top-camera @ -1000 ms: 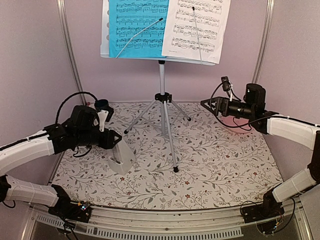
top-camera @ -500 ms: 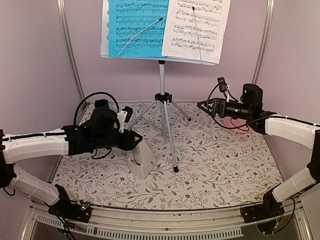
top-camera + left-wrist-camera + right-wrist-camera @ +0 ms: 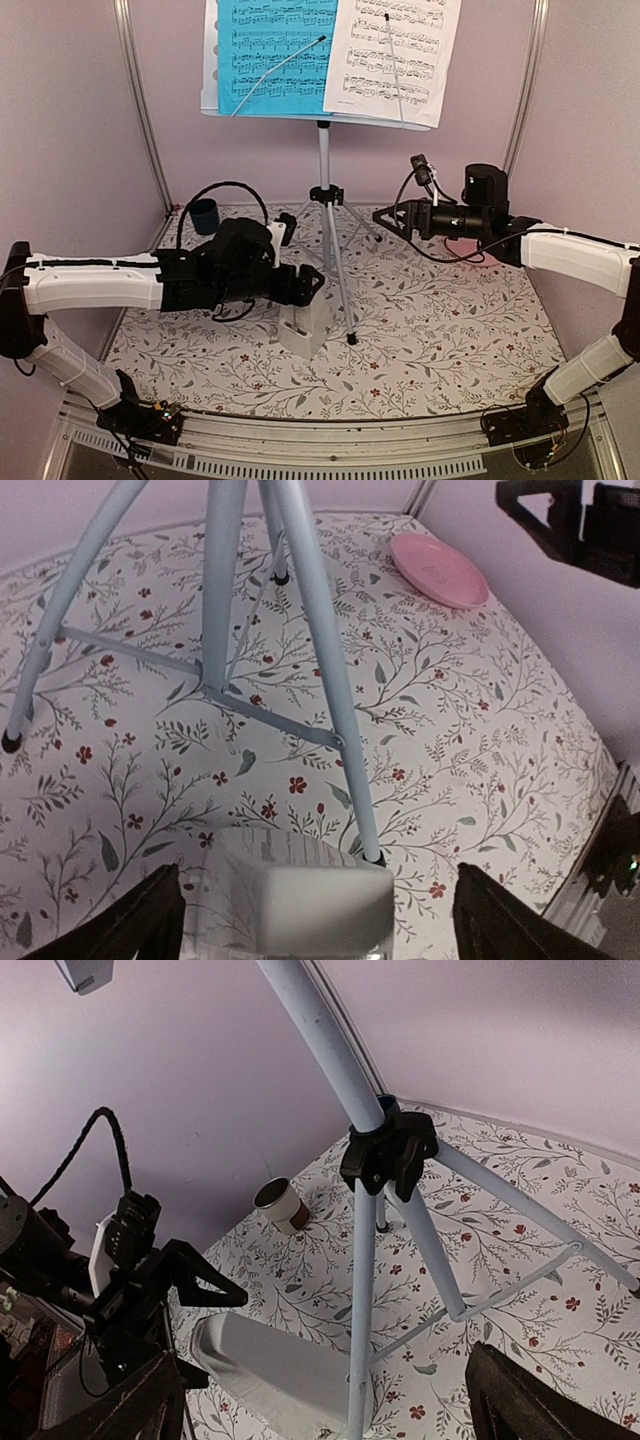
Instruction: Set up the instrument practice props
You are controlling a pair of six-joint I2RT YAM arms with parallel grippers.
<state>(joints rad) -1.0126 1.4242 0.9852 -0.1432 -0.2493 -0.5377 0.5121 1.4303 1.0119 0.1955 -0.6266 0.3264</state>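
The pale grey-blue music stand (image 3: 211, 60) stands at the back on its silver tripod (image 3: 325, 235). It holds a bright blue sheet (image 3: 275, 50) and a white sheet (image 3: 395, 50). The white metronome (image 3: 305, 328) stands on the mat by the tripod's front foot (image 3: 351, 340). My left gripper (image 3: 303, 288) is just above it. In the left wrist view the metronome (image 3: 300, 895) sits between wide-open jaws, with a gap on its right side. My right gripper (image 3: 385, 215) is open and empty in the air right of the tripod. The right wrist view also shows the metronome (image 3: 290, 1375).
A dark blue cup (image 3: 205, 213) stands at the back left of the floral mat. A pink plate (image 3: 438, 570) lies at the back right, partly behind my right arm. Tripod legs (image 3: 310, 650) spread across the mat's middle. Walls close in on three sides.
My left arm has swept right, taking the tilted metronome from the mat's left side to the tripod's front foot, where it is still tilted. My right gripper has moved left toward the tripod.
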